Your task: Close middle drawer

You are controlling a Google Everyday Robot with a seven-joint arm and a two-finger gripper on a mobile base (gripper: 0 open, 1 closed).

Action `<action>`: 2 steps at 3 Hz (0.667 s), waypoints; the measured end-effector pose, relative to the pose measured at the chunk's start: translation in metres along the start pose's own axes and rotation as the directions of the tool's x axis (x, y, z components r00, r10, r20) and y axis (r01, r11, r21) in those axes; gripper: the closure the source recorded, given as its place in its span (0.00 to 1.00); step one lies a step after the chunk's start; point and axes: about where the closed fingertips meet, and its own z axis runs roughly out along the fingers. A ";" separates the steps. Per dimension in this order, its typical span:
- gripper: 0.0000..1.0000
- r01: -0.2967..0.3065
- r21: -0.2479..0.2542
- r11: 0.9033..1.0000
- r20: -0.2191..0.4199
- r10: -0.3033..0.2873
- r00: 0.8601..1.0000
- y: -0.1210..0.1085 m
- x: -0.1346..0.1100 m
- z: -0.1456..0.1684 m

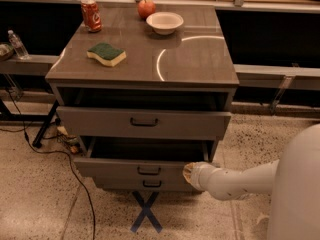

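Observation:
The middle drawer (130,170) of the grey cabinet is pulled out partway, with a small dark centre handle (149,170) on its flat front. The top drawer (144,122) above it stands slightly out. The narrower bottom drawer (150,184) shows just below. My gripper (189,174) is at the end of the white arm reaching in from the right. It is pressed against the right end of the middle drawer's front.
On the cabinet top (195,59) are a red can (91,14), an apple (146,8), a white bowl (164,22) and a green and yellow sponge (106,53). A blue X (146,211) is taped on the floor. A black cable (75,174) runs on the left. A water bottle (18,44) stands far left.

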 end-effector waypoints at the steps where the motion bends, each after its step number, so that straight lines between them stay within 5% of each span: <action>1: 1.00 0.011 0.009 1.000 0.010 -0.012 1.000 -0.007 0.009 -0.016; 2: 1.00 0.025 0.017 1.000 0.028 -0.026 0.999 -0.011 0.012 -0.022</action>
